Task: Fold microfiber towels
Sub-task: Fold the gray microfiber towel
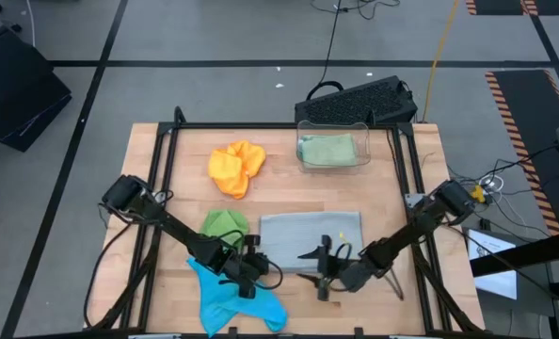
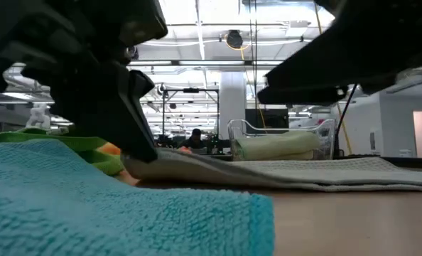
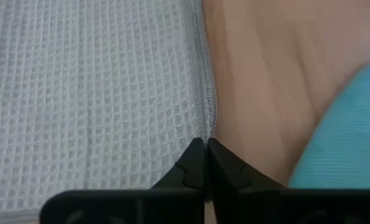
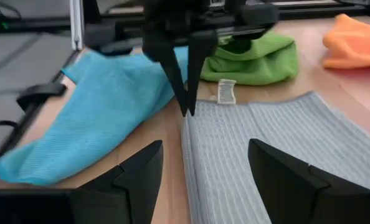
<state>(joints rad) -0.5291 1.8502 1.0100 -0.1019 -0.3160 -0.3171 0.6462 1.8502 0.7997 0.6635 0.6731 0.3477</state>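
Observation:
A grey waffle-weave towel point(image 1: 308, 235) lies spread flat at the table's near middle, with a white tag point(image 4: 225, 90) at its left edge. My left gripper point(image 1: 256, 268) is shut on its near-left corner. My right gripper point(image 4: 200, 180) hovers open over the towel's near edge point(image 1: 325, 273), one finger above the wood and one above the cloth. A crumpled blue towel point(image 1: 228, 297) lies at the near left. A bright green towel point(image 1: 225, 224) and an orange one point(image 1: 237, 168) lie farther back. My left gripper pinches the grey towel's edge at its near-left corner point(image 3: 205, 134) between its two fingertips point(image 4: 186, 106). The fingers slant down from the table's left. The corner is raised a little point(image 2: 143, 167), while the rest of the towel lies flat on the table.
A clear plastic bin point(image 1: 334, 127) holding a pale green towel point(image 1: 328, 151) stands at the far middle, with a black speckled case behind it. Bare wood shows to the right of the grey towel and between the towels and the bin.

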